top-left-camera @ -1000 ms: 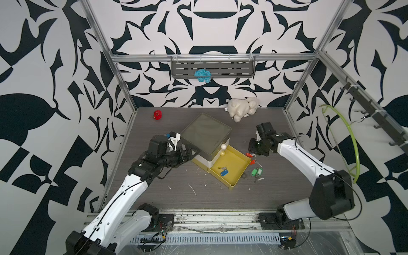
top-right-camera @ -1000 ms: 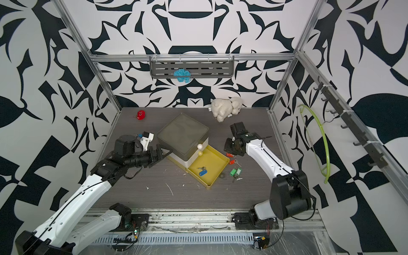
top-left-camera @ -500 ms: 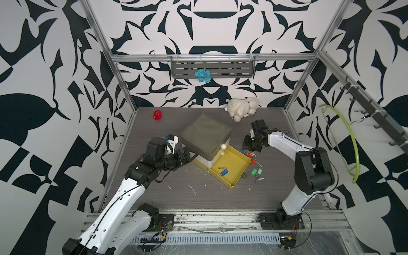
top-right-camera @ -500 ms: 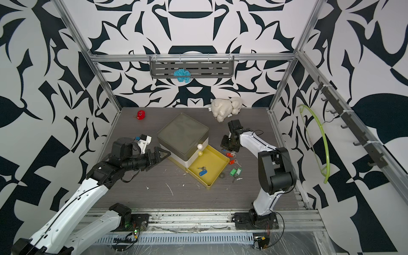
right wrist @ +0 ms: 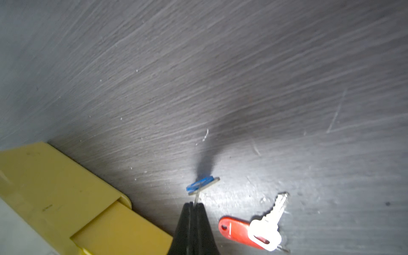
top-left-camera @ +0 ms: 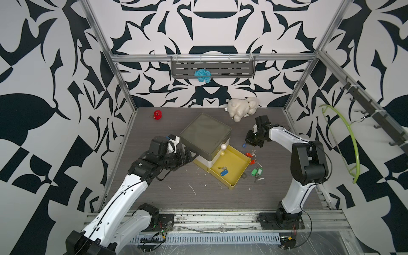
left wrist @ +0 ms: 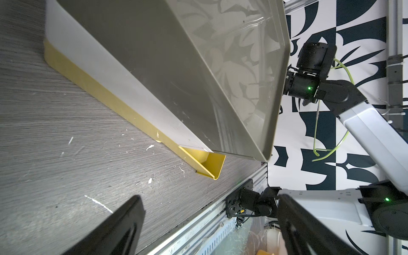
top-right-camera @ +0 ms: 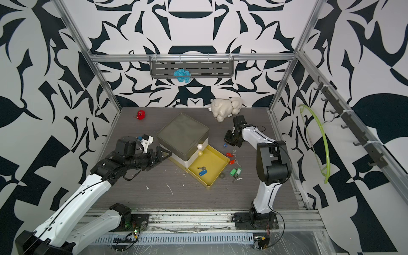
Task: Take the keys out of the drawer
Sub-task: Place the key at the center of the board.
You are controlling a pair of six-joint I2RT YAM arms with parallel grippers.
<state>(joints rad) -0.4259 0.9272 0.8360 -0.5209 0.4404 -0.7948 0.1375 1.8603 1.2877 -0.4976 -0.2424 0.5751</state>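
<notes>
Clamped tight on ring of blue key (right wrist: 202,184), near drawer (top-left-camera: 234,159): right gripper (right wrist: 193,204). Spread wide, empty, on drawer's opposite side: left gripper (left wrist: 209,199). Lying in drawer: second blue key (top-left-camera: 223,172).

Some keys (top-left-camera: 223,171) in drawer (top-left-camera: 235,160), other keys (top-left-camera: 257,171) beside it.

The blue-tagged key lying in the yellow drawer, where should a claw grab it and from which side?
Pinch the blue tag across its narrow width, coming straight down. It lies flat on the drawer floor and looks like the bulkiest part of the set. The drawer's walls would likely block a sideways approach.
</notes>
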